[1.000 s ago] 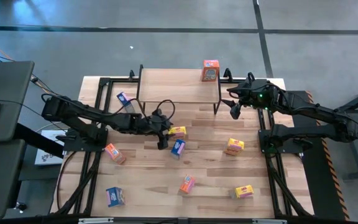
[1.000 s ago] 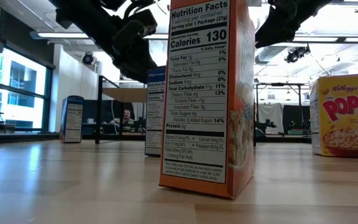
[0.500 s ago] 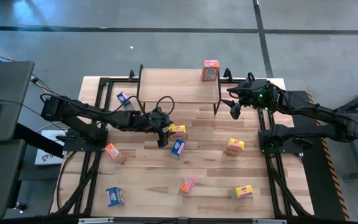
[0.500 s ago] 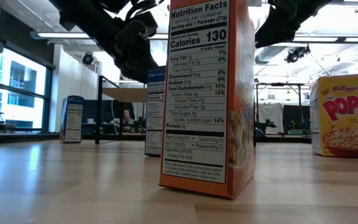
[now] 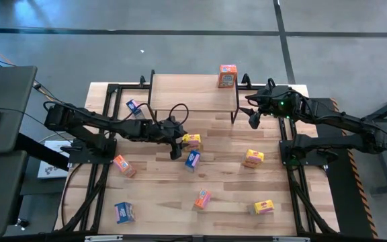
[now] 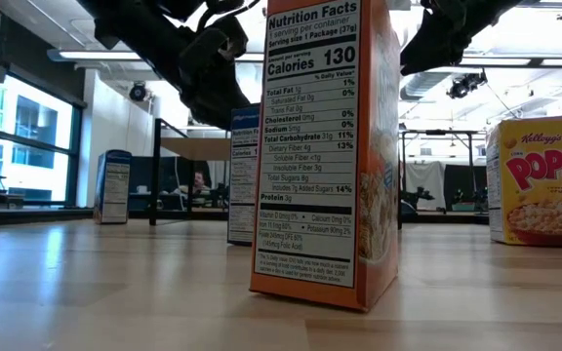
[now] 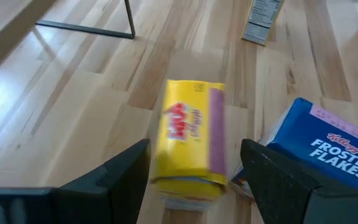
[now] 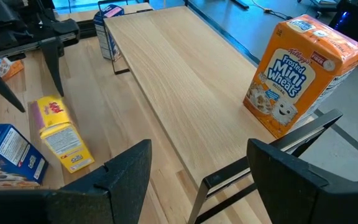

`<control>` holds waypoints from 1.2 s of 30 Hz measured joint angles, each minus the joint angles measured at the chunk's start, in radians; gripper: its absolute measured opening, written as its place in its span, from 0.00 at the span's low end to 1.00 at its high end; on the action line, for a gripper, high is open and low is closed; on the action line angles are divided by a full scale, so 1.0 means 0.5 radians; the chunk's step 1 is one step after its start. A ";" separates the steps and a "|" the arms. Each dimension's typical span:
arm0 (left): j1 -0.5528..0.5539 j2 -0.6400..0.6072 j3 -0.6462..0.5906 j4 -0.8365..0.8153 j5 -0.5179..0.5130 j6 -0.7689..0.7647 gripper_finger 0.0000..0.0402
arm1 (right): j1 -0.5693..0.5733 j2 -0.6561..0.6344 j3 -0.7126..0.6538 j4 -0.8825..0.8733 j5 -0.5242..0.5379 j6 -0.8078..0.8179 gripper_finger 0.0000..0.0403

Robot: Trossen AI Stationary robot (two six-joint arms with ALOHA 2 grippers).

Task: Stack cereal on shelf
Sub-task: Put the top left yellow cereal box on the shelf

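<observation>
My left gripper [image 5: 175, 149] is open and hangs just left of a yellow cereal box [image 5: 192, 140] that stands upright on the table. In the left wrist view the yellow box [image 7: 188, 124] shows between the two spread fingers of my left gripper [image 7: 195, 149], apart from both. A blue box [image 5: 192, 158] lies right beside it. My right gripper [image 5: 254, 118] is open and empty by the right end of the wooden shelf [image 5: 193, 93]. An orange-red box [image 5: 227, 76] stands upright on the shelf's far right corner.
More boxes lie scattered on the table: a blue one [image 5: 134, 106] by the shelf's left legs, an orange-red one [image 5: 123, 165], a blue one [image 5: 124, 212], an orange-red one [image 5: 202, 198] and two yellow ones [image 5: 254, 157] [image 5: 263, 207]. Black frame rails [image 5: 107, 134] run along both sides.
My left gripper has not moved. The boxes have stayed where they were.
</observation>
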 joint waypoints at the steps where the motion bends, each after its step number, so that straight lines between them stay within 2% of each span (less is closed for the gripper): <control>1: 0.000 0.000 0.000 0.000 0.000 0.000 0.60 | 0.001 0.000 0.000 0.000 0.000 0.000 0.64; 21: 0.000 0.013 -0.010 -0.040 0.015 -0.004 0.60 | 0.000 0.000 0.000 0.000 0.000 0.004 0.64; 36: 0.000 0.125 -0.011 0.013 0.005 -0.019 0.60 | 0.000 0.000 0.000 0.000 0.001 0.003 0.64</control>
